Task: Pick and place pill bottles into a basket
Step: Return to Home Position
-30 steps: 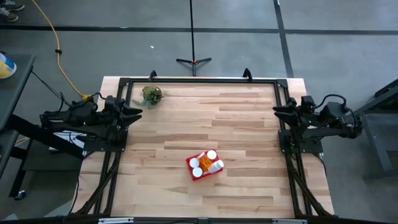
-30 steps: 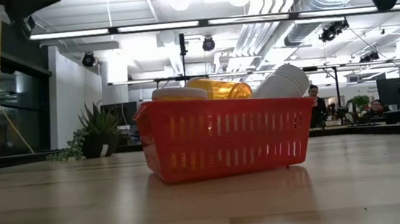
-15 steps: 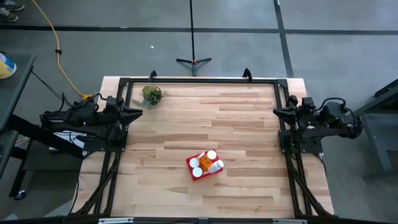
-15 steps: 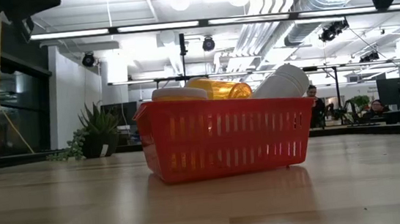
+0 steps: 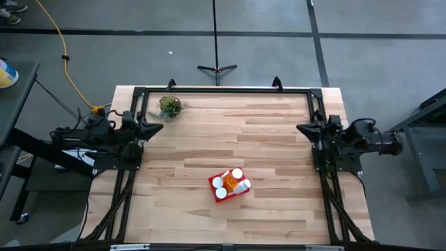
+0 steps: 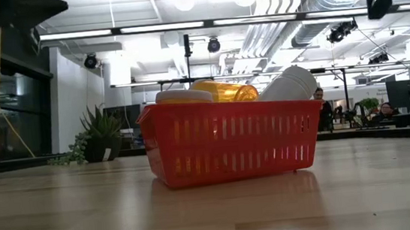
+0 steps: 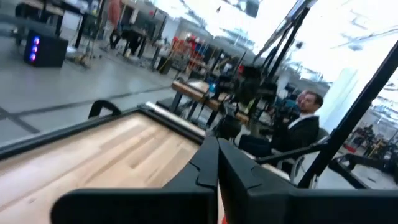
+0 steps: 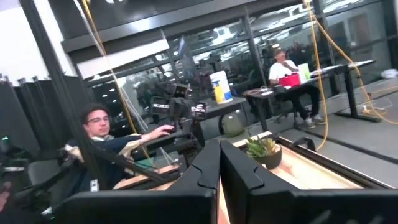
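The red basket (image 5: 229, 185) (image 6: 230, 144) sits on the wooden table near its front middle. Several pill bottles (image 5: 235, 180) with orange bodies and white caps lie inside it; their tops (image 6: 221, 91) show above its rim. My left gripper (image 5: 159, 126) (image 7: 217, 163) hovers shut over the table's left edge, holding nothing. My right gripper (image 5: 301, 129) (image 8: 219, 163) hovers shut over the right edge, also empty. Both are far from the basket.
A small green potted plant (image 5: 169, 107) (image 6: 100, 136) stands at the table's far left corner. A black frame (image 5: 223, 90) runs around the table. People sit at desks (image 8: 286, 68) (image 7: 298, 127) in the room beyond. Bare wood (image 5: 237, 132) spans between the arms.
Both grippers have shut on nothing. The left gripper has moved slightly toward the table's right, the right gripper slightly toward its left. The basket and bottles have not moved.
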Controlling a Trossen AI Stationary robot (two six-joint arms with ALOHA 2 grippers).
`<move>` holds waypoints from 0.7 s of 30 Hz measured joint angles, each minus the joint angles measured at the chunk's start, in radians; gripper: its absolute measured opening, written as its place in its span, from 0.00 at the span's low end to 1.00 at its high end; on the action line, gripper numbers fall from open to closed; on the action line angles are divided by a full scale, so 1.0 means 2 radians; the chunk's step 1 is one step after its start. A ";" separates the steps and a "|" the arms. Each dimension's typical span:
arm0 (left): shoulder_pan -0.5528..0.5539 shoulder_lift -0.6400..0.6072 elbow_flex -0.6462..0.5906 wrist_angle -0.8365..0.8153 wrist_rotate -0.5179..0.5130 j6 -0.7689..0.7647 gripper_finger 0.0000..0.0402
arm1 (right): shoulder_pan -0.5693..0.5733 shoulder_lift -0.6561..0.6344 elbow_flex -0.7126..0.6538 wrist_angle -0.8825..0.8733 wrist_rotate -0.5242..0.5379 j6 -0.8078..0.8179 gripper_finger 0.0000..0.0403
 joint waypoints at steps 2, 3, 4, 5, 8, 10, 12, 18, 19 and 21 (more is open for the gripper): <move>0.000 -0.013 -0.013 0.011 0.000 0.009 0.14 | 0.000 0.000 -0.025 0.027 0.012 0.000 0.00; 0.000 -0.019 -0.017 0.010 -0.001 0.011 0.17 | 0.000 0.000 -0.039 0.046 0.019 -0.001 0.00; 0.000 -0.019 -0.020 0.008 -0.002 0.010 0.19 | 0.000 0.000 -0.052 0.065 0.021 -0.001 0.00; 0.000 -0.018 -0.020 0.008 -0.003 0.011 0.21 | -0.001 0.000 -0.065 0.084 0.022 -0.001 0.00; 0.000 -0.018 -0.024 0.007 -0.011 0.012 0.26 | -0.009 0.000 -0.104 0.137 0.023 0.002 0.00; 0.000 -0.018 -0.024 0.003 -0.022 0.013 0.28 | -0.018 0.000 -0.125 0.163 0.024 0.007 0.00; 0.000 -0.018 -0.024 0.003 -0.026 0.015 0.29 | -0.030 0.000 -0.138 0.189 0.021 0.009 0.00; 0.000 -0.018 -0.024 -0.019 -0.039 0.012 0.28 | -0.064 0.000 -0.151 0.209 0.004 0.018 0.00; 0.000 -0.018 -0.024 -0.021 -0.039 0.012 0.28 | -0.070 0.000 -0.151 0.209 -0.003 0.021 0.00; 0.000 -0.018 -0.024 -0.025 -0.039 0.011 0.28 | -0.079 0.000 -0.151 0.206 -0.022 0.029 0.00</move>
